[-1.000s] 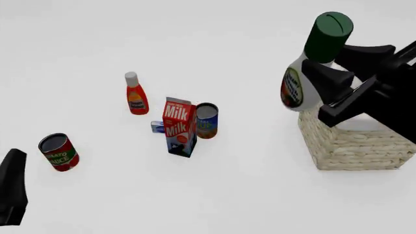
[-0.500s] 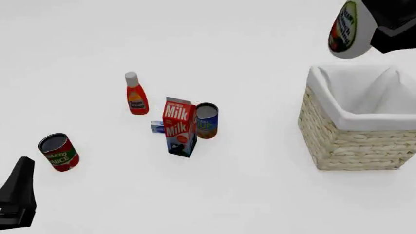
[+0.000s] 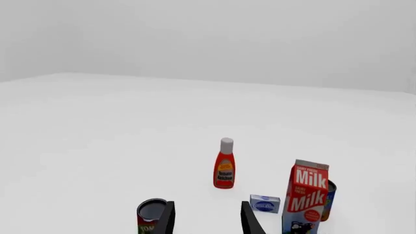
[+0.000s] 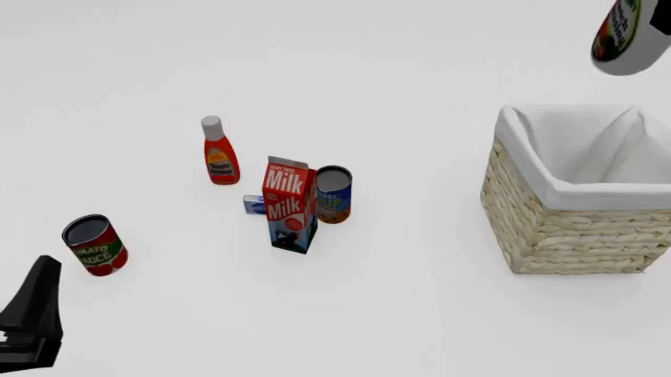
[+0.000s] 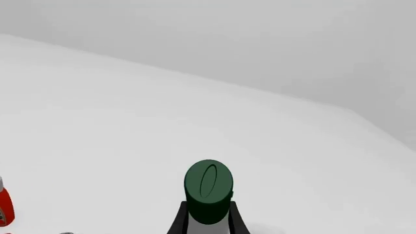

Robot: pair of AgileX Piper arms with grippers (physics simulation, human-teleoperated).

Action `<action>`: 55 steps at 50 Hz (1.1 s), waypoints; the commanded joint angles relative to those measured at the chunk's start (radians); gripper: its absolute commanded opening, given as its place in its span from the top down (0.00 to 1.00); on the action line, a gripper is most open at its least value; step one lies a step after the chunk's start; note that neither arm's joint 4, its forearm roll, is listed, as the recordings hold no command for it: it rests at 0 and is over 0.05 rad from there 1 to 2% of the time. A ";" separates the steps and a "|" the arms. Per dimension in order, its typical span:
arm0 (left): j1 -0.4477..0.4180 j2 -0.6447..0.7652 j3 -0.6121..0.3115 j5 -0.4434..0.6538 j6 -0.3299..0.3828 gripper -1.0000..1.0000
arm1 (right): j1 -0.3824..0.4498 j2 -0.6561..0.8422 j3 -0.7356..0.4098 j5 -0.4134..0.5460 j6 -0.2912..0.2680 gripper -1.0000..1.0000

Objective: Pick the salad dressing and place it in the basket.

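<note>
The salad dressing [image 4: 626,39], a white bottle with a green-yellow label, hangs high at the top right, above and beyond the far side of the basket [image 4: 566,228]. Only its lower part shows in the front view. In the right wrist view its dark green cap [image 5: 208,187] stands between the fingers of my right gripper [image 5: 208,220], which is shut on the bottle's neck. The basket is wicker with a white cloth lining and nothing shows inside it. My left gripper [image 3: 206,222] is open and empty, low at the near left [image 4: 31,314].
A red bottle with a white cap [image 4: 219,153], a milk carton [image 4: 291,206], a small blue box [image 4: 254,205] and a blue can [image 4: 333,194] stand mid-table. A tomato sauce can [image 4: 94,245] stands near my left gripper and shows in the left wrist view [image 3: 151,214].
My right gripper has lifted the salad dressing up and to the right, from just above the basket's left edge to high above its far side. The left arm has shifted slightly.
</note>
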 commanded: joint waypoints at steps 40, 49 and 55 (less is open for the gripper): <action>-0.017 0.000 0.012 -0.004 -0.009 0.00 | -0.177 0.147 0.049 -0.035 0.002 1.00; -0.019 0.000 0.012 -0.005 -0.006 0.00 | -0.192 0.169 0.078 -0.044 -0.008 1.00; -0.013 0.000 0.011 -0.005 -0.010 0.00 | -0.203 0.179 0.100 -0.055 -0.006 1.00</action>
